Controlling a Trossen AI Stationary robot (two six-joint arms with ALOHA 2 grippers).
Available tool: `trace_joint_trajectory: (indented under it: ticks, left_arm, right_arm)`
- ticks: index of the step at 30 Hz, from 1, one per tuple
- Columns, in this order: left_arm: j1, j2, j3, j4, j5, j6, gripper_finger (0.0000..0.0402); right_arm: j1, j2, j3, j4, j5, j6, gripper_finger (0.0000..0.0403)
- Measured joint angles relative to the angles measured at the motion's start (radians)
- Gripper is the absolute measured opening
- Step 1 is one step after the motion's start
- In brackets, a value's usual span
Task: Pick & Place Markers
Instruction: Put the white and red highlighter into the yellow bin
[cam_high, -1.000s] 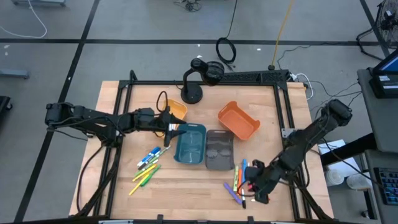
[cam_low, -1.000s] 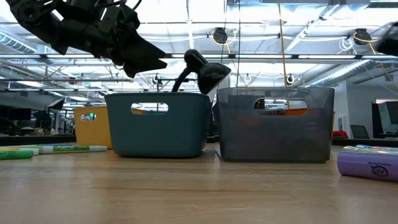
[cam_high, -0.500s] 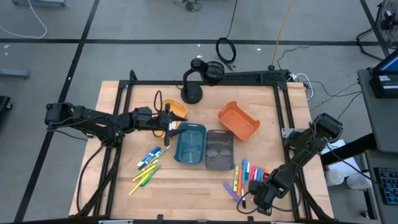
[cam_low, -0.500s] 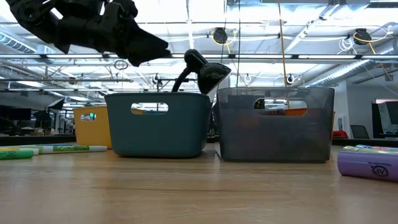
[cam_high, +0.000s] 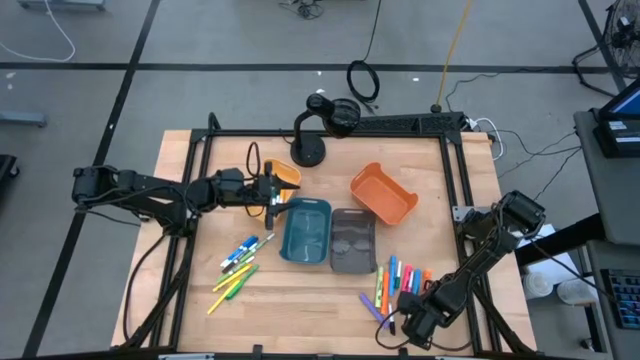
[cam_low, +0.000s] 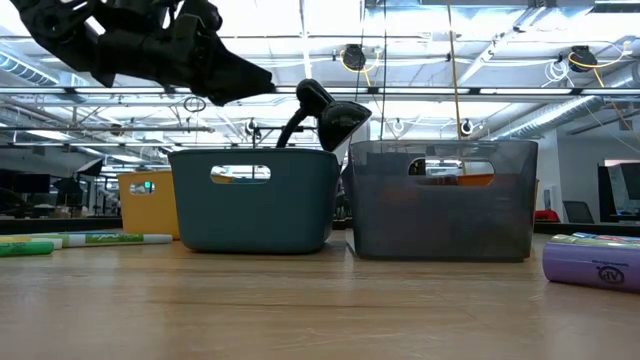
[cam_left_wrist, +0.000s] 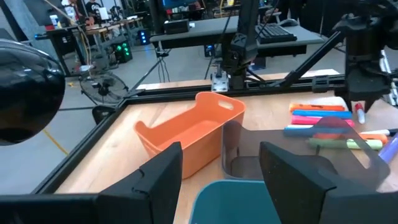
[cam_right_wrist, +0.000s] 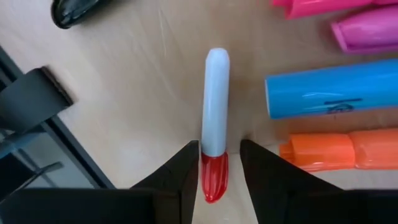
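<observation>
While the left gripper (cam_left_wrist: 221, 180) hovers spread over the smooth teal bin (cam_high: 306, 232), the right gripper (cam_right_wrist: 214, 171) straddles a marker (cam_right_wrist: 215, 118). Its glossy white barrel and ribbed red cap lie along the open fingers, cap between them.

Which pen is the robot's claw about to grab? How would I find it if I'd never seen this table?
Start at the grey bin in the middle of the wooden table and look to the bunch of pens lying beside it. The right gripper is down at the tabletop there, fingers open around one pen. That pen has a white body and a red cap; its neighbours are solid blue, orange and pink.
</observation>
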Motion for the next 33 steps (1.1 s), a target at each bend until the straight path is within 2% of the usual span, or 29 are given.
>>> trace_joint_trajectory:
  ticks: [5, 11, 17, 22, 24, 28, 33]
  left_arm:
    - [0.016, 0.000, 0.000, 0.006, 0.000, 0.000, 0.0218]
    - [0.024, 0.000, 0.000, 0.016, 0.000, -0.007, 0.0218]
    - [0.024, 0.000, 0.000, 0.016, 0.001, -0.011, 0.0218]
    - [0.024, 0.000, 0.000, 0.017, 0.002, -0.011, 0.0218]
    - [0.024, 0.000, 0.000, 0.019, 0.002, -0.012, 0.0218]
    - [0.024, 0.000, 0.000, 0.019, 0.002, -0.014, 0.0218]
    - [0.024, 0.000, 0.000, 0.018, 0.002, -0.015, 0.0218]
  right_arm:
    - [-0.001, 0.021, 0.004, -0.049, 0.009, 0.074, 0.0094]
    - [-0.013, 0.020, 0.004, -0.064, 0.040, 0.162, 0.0027]
    - [-0.032, -0.008, -0.005, -0.066, 0.023, 0.160, 0.0024]
    - [-0.043, -0.145, -0.009, -0.042, 0.056, 0.193, 0.0024]
    - [-0.045, -0.207, -0.015, -0.064, 0.121, 0.202, 0.0023]
    - [-0.046, -0.335, -0.006, 0.007, 0.278, 0.165, 0.0023]
    - [-0.047, -0.434, -0.007, 0.136, 0.493, -0.044, 0.0023]
